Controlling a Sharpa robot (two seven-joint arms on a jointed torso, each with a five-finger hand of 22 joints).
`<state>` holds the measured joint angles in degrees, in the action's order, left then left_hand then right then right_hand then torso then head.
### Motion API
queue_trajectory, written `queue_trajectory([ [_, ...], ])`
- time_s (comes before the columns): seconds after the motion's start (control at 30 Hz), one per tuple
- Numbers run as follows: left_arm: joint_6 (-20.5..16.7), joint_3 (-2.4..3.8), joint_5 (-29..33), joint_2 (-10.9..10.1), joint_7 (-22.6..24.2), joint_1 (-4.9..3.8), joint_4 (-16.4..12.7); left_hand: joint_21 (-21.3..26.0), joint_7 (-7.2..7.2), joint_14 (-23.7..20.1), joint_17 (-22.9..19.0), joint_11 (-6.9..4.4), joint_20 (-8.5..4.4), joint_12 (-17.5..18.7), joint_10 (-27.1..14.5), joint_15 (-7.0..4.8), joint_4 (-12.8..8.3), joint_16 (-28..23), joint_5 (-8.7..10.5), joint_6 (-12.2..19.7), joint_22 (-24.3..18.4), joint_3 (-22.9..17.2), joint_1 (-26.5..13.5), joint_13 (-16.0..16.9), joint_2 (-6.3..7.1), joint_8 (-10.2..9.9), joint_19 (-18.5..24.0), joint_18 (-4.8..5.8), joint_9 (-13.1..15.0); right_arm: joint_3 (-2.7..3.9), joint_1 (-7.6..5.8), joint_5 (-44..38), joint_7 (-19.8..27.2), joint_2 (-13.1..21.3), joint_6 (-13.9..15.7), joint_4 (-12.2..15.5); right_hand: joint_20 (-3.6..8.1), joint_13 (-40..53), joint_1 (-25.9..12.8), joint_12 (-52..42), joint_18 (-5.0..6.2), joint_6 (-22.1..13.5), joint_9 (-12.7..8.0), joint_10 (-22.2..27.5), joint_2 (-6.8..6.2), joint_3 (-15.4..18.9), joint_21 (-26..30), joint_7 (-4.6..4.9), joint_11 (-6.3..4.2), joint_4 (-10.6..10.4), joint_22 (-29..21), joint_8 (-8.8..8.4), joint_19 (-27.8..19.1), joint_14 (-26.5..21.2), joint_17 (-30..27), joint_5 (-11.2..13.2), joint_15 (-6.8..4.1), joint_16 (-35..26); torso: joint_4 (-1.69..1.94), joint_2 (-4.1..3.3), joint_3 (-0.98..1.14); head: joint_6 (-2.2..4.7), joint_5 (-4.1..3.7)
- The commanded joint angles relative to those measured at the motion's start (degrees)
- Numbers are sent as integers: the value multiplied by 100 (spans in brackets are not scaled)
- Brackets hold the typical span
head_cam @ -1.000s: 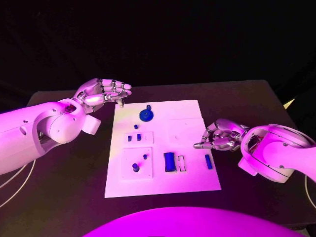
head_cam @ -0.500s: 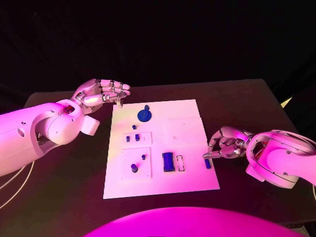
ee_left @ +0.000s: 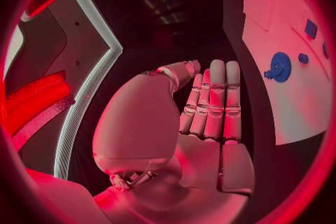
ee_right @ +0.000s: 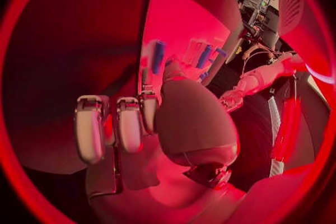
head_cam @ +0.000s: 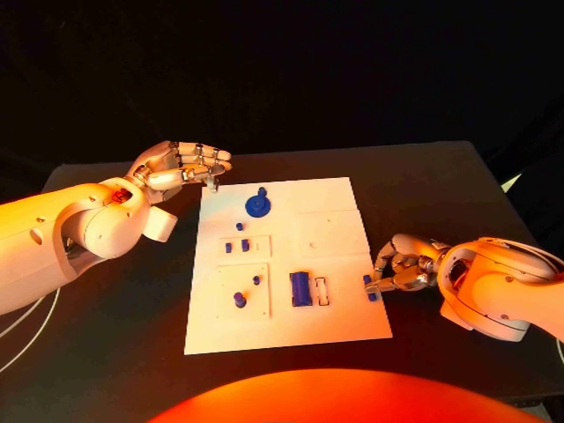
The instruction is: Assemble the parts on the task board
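A: Starting at the left, what is the left hand (head_cam: 181,166) doing?

B: It hovers over the worktop (head_cam: 129,308) just off the far left corner of the task board (head_cam: 345,330), fingers held out nearly straight, nothing in them. The left wrist view shows them side by side and empty.

A: And on the board itself?

B: A round blue gear (head_cam: 259,206) near the far edge. Below it, small blue pegs (head_cam: 243,226) by a recessed panel, and a blue pin (head_cam: 241,300) standing in the lower panel. Toward the middle, a larger blue block (head_cam: 301,288) sits beside an open slot.

A: Then the right side?

B: The right hand (head_cam: 402,267) is at the board's right edge, fingertips above the slim blue bar (head_cam: 370,288). The bar is not yet gripped or touched.

A: How should that step go?

B: My judgement: secure a pinch on the bar's long sides, lift it straight, keep it level, and line it up with the empty slot before pressing. A tilted grip would likely jam it at the slot's lip.

A: Any writing or brand?

B: None I can read on the board, the parts or the arms.
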<state>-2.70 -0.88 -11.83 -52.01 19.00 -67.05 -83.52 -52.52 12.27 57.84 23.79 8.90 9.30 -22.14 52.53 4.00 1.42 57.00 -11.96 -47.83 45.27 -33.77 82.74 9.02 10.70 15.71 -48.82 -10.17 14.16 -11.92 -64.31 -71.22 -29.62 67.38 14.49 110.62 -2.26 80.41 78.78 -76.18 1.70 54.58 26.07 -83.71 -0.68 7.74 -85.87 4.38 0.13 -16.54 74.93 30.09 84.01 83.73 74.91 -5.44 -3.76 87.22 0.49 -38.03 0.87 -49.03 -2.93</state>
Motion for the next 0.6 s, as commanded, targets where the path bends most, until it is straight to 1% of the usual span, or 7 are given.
queue_trajectory([
  [0.03,96,4,3,0,41,-2,-10,-37,76,-13,-9,5,-2,-20,-24,11,-4,-19,0,33,5,-37,-55,-9,-6,38,27,-37,-9,-5,39,-120,-69,-42,-226,-6,-45,136,-117,-2,-95,51,11,-27,-19,25,-37,-11,-11,-14,1408,-19,474,495,888,-18,18,9,-4,2,1,-2,10],
  [0.2,96,4,2,-6,43,-2,-10,-37,76,-13,-9,5,-2,-20,-24,11,-4,-19,0,33,5,-37,-55,-9,-6,38,27,-37,-9,-8,89,-169,-100,-110,-258,-45,-44,135,-129,0,-97,71,17,-28,-25,33,-47,-18,-17,-11,1410,-11,477,496,890,-16,15,9,-3,0,5,-14,29],
  [0.37,72,4,2,-16,60,-2,-11,-37,76,-13,-9,5,-2,-20,-24,11,-4,-19,0,33,5,-37,-55,-9,-6,38,27,-37,-9,-12,122,-279,-138,-174,-273,-94,-41,141,-123,-10,-97,90,24,-33,-31,34,-48,-28,-24,-3,1410,-3,478,497,898,-8,11,13,-3,0,3,-24,24],
  [0.43,62,4,2,-18,67,-2,-10,-37,76,-13,-9,5,-2,-20,-24,11,-4,-19,0,33,5,-37,-55,-9,-6,38,27,-37,-9,-13,135,-332,-163,-212,-266,-113,-33,139,-69,-3,-96,108,34,-33,-22,16,-47,-45,-39,13,1410,2,477,498,900,-3,-2,13,-5,0,4,-24,24],
  [0.47,60,4,2,-19,70,-2,-10,-37,76,-13,-9,5,-2,-20,-24,11,-4,-19,0,33,5,-37,-55,-9,-6,38,27,-37,-9,-13,142,-364,-179,-234,-257,-124,-28,138,-28,-1,-96,111,37,-33,-10,-1,-46,-52,-46,24,1410,0,477,498,900,-3,-8,13,-5,0,4,-24,24],
  [0.53,59,4,2,-21,73,-2,-12,-40,76,-14,-10,4,0,-28,-26,12,-5,-18,0,32,9,-44,-65,-11,-8,42,33,-38,-10,-14,163,-456,-228,-285,-231,-150,-5,140,215,1,-96,114,45,-35,56,-99,-46,-77,-71,69,1410,-21,477,498,900,-10,-33,11,-4,1,3,-28,20],
  [0.6,58,4,2,-23,74,-2,-13,-40,76,-14,-10,4,0,-28,-26,12,-5,-18,0,32,9,-44,-65,-11,-8,42,33,-38,-10,-15,178,-536,-267,-326,-212,-173,15,145,448,-1,-97,121,44,-37,135,-237,-51,-95,-89,106,1411,-50,479,500,912,131,-50,15,-1,0,3,-25,24],
])
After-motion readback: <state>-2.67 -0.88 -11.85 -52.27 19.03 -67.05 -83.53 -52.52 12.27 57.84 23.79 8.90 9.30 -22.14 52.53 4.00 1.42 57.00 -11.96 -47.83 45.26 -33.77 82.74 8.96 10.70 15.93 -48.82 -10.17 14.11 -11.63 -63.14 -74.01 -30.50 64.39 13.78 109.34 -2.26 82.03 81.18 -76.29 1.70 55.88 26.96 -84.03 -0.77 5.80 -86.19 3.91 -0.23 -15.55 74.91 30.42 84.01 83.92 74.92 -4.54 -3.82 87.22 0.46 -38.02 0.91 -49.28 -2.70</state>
